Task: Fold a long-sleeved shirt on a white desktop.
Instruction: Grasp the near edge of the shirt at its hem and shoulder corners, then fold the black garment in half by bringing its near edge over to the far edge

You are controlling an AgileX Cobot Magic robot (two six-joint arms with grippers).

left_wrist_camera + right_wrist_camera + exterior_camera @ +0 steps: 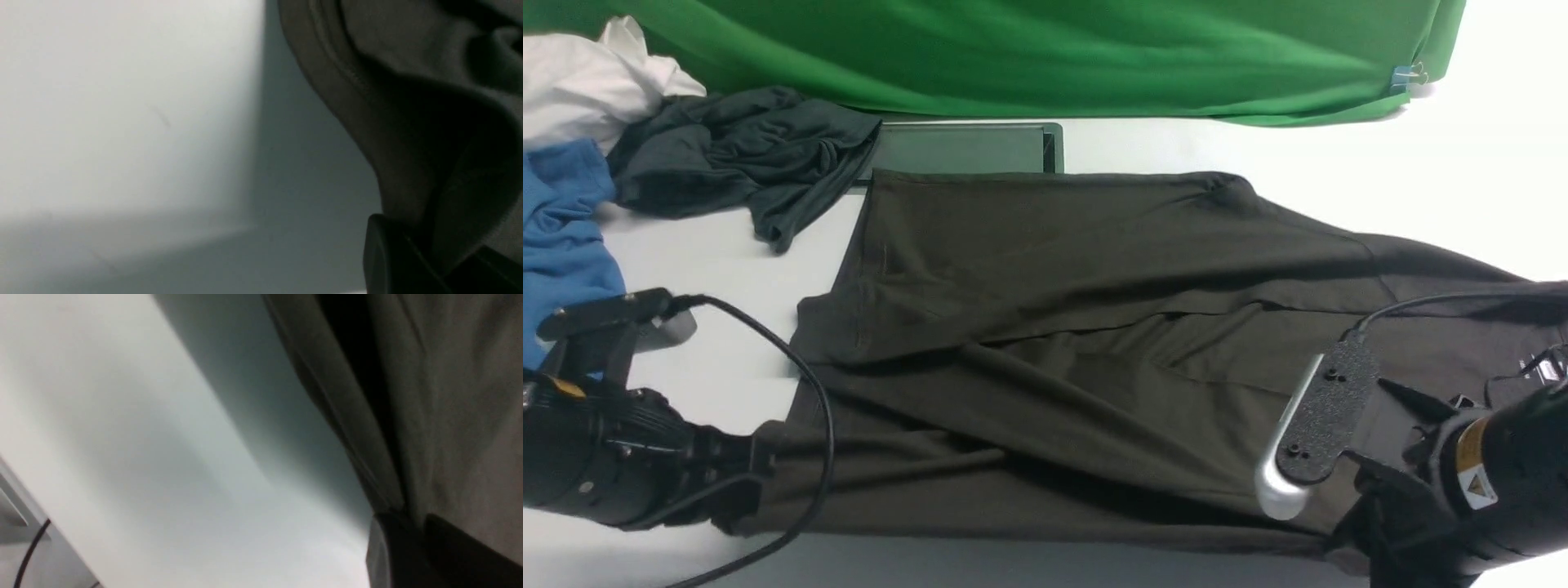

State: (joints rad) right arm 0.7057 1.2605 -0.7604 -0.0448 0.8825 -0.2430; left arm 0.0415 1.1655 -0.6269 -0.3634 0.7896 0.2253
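The long-sleeved shirt [1045,327], dark olive-brown, lies spread sideways across the white desktop [727,261], with a sleeve folded over its middle. My left gripper [761,467] is at the shirt's near left corner and is shut on the hem. In the left wrist view the cloth [429,122] runs down between the dark fingers [388,257] above the desktop [122,122]. My right gripper [1349,545] is at the near right edge, shut on the fabric. The right wrist view shows the shirt's edge [449,416] pinched at the fingers [388,551].
A charcoal-grey garment [743,155], a blue shirt [564,229] and a white cloth [588,82] are piled at the back left. The silver-framed cable slot [964,147] sits behind the shirt, under the green backdrop [1054,49]. A black cable [809,392] loops from the left arm.
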